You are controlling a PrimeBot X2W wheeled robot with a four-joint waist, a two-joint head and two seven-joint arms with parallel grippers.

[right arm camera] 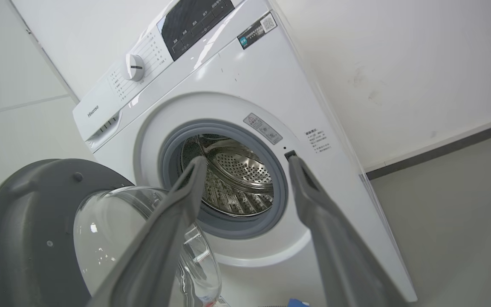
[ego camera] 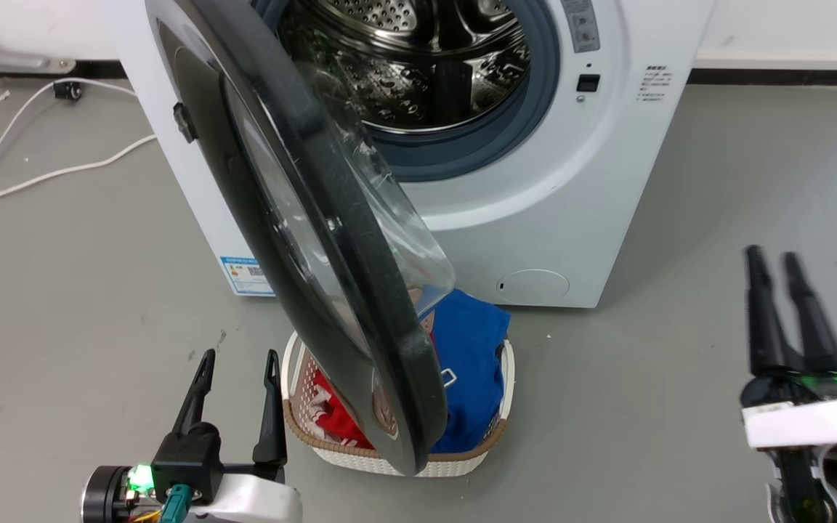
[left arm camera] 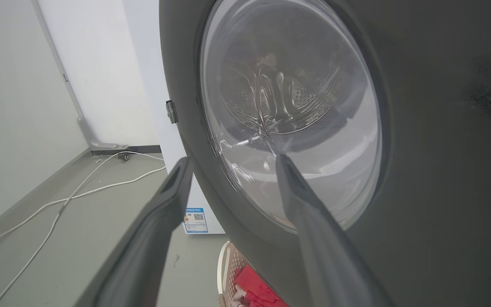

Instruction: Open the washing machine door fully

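The washing machine door (ego camera: 331,240), a big black disc with a clear bulging glass centre, stands swung out from the white washer (ego camera: 571,203), roughly edge-on to the head view and hinged on the left. Its outer face (left arm camera: 420,128) fills the left wrist view; its grey inner side (right arm camera: 28,230) shows at lower left of the right wrist view. My left gripper (ego camera: 238,363) is open, low at the left, just outside the door's outer face and apart from it. My right gripper (ego camera: 773,260) is open at the far right, well clear of the door.
A white laundry basket (ego camera: 476,454) with red and blue clothes sits on the floor under the door's lower edge. The steel drum opening (ego camera: 426,65) is exposed. White cables (ego camera: 41,174) trail over the grey floor at the left. A wall runs behind.
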